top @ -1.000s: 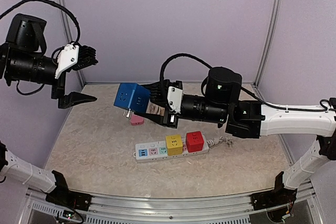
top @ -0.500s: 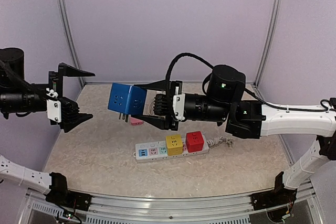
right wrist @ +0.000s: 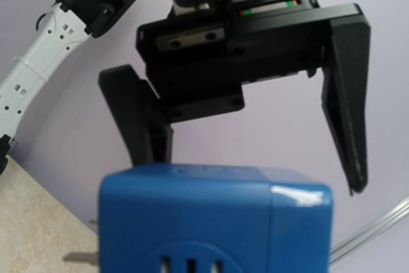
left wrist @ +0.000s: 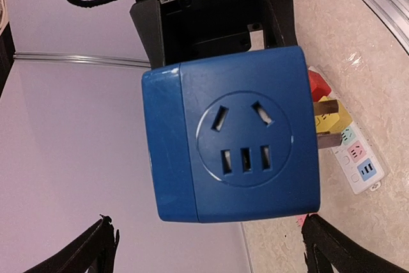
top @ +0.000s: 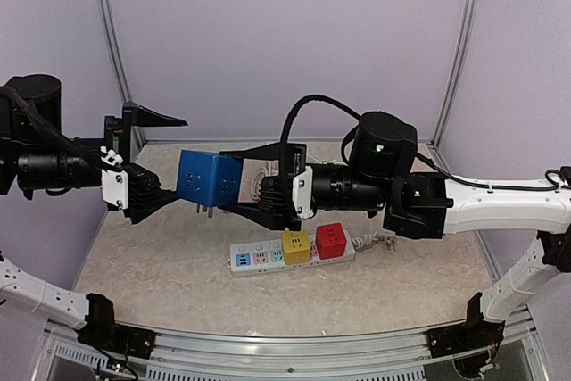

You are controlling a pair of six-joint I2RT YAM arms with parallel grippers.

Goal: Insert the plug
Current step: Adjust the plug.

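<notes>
Top external shows my right hand (top: 219, 181) pinching the blue plug cube (top: 207, 176), pins (top: 205, 211) down. My left hand (top: 177, 161) is spread wide just left. The power strip (top: 264, 258) lies below, slightly right.

At the right of the top view, the right arm (top: 500, 202) is showing a long white link joined to black motor housings, and a small green light (top: 378, 143) is glowing on its round black cap. A black cable (top: 299, 111) is looping above its wrist. The left arm (top: 40, 167) is looking black too, with a white plate (top: 112, 189). The left gripper (top: 178, 160) is carrying black tapered fingers (right wrist: 345, 94) and two screws (right wrist: 174, 43) in a grey strip.
</notes>
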